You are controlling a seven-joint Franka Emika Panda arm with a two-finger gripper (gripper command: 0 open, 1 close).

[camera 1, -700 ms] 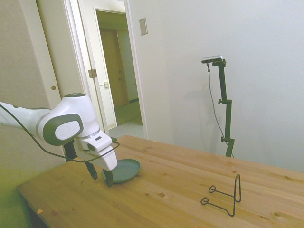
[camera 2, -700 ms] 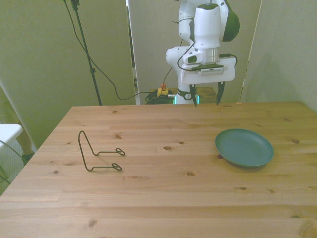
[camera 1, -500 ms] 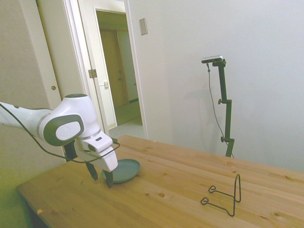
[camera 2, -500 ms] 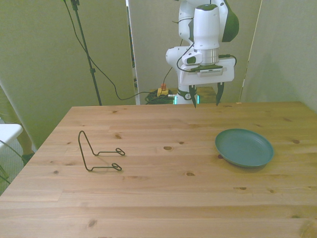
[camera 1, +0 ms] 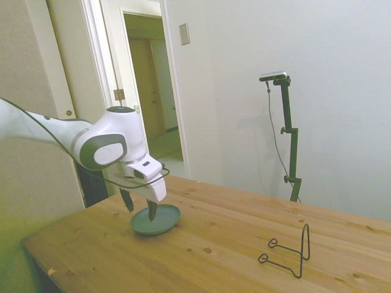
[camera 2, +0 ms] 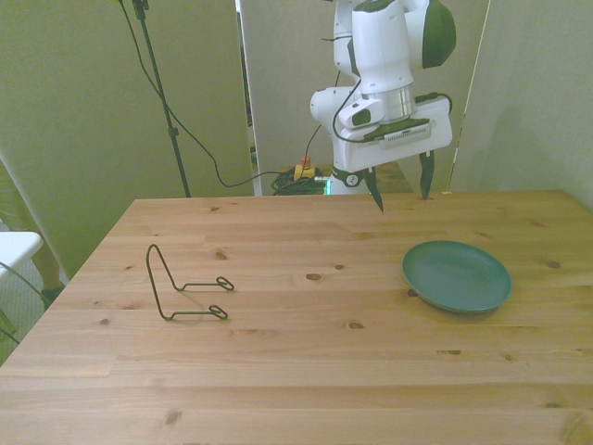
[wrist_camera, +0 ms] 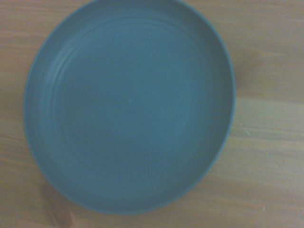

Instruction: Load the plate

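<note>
The dark green plate (camera 2: 457, 275) lies flat on the wooden table (camera 2: 306, 343) at the front view's right. In the side view the plate (camera 1: 160, 220) sits near the table's left end. It fills the wrist view as a round shallow plate (wrist_camera: 129, 104) with nothing on it. My gripper (camera 2: 400, 189) hangs in the air above the plate's far side, open, with nothing between its fingers. In the side view the gripper (camera 1: 140, 206) is over the plate, and one fingertip overlaps the plate's rim in the picture.
A thin black wire stand (camera 2: 182, 286) rests on the table at the front view's left; in the side view the wire stand (camera 1: 289, 250) is at the right. Bare wood lies between stand and plate. An open doorway (camera 1: 153, 91) is behind.
The arm has swung toward the plate and risen a little; the gripper, earlier beside the plate's near edge in the side view, now hangs over it. Plate and stand have not moved.
</note>
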